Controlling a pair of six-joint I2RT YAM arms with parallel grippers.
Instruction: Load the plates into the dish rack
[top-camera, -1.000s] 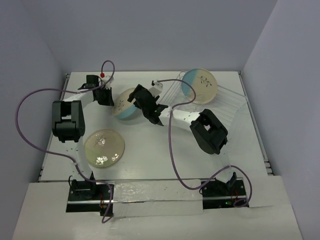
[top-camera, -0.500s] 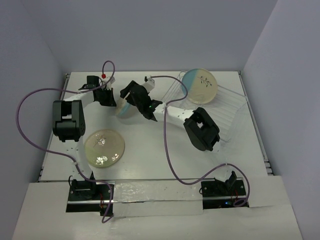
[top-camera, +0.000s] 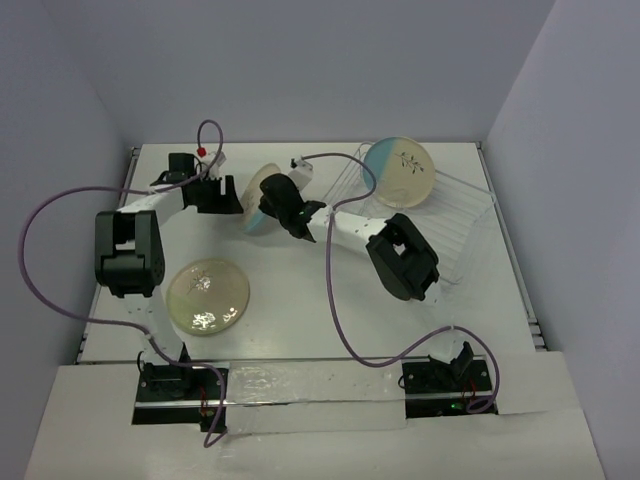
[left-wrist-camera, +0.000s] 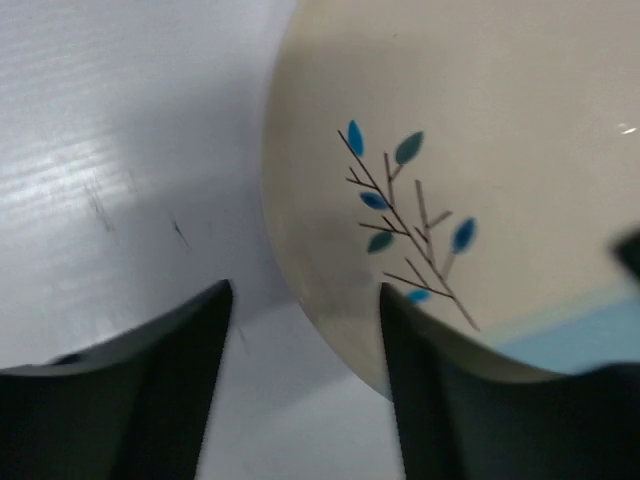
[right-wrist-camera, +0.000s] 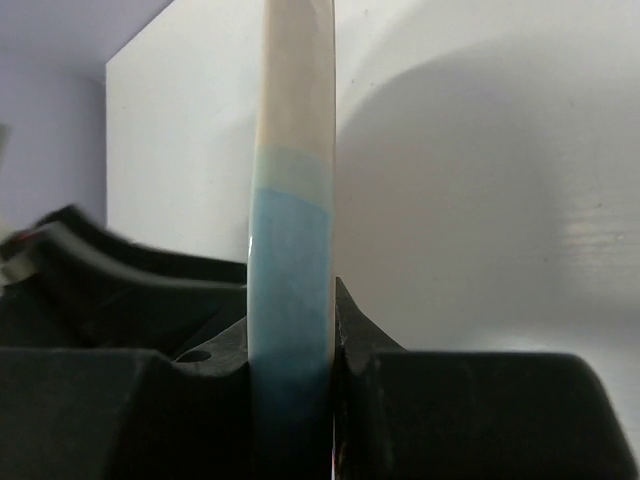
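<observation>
A cream and light-blue plate (top-camera: 258, 190) with a sprig motif stands on edge above the table, left of the dish rack (top-camera: 462, 215). My right gripper (top-camera: 283, 203) is shut on its blue rim (right-wrist-camera: 292, 250), the jaws (right-wrist-camera: 292, 380) pressing both faces. My left gripper (top-camera: 232, 196) is open on the plate's other side; in the left wrist view the plate's face (left-wrist-camera: 470, 150) fills the upper right and its lower edge dips between the spread fingers (left-wrist-camera: 305, 400). A second blue-and-cream plate (top-camera: 398, 172) lies nearly flat in the rack. A plain cream-yellow plate (top-camera: 207, 296) lies flat at front left.
The wire rack fills the back right of the white table (top-camera: 300, 300). Purple cables (top-camera: 340, 290) loop across the table from both arms. The right arm's elbow (top-camera: 403, 258) sits beside the rack's near edge. Grey walls close in on three sides.
The left gripper has opened. The right gripper has shut on its rim. The plate has tipped up from leaning to standing on edge.
</observation>
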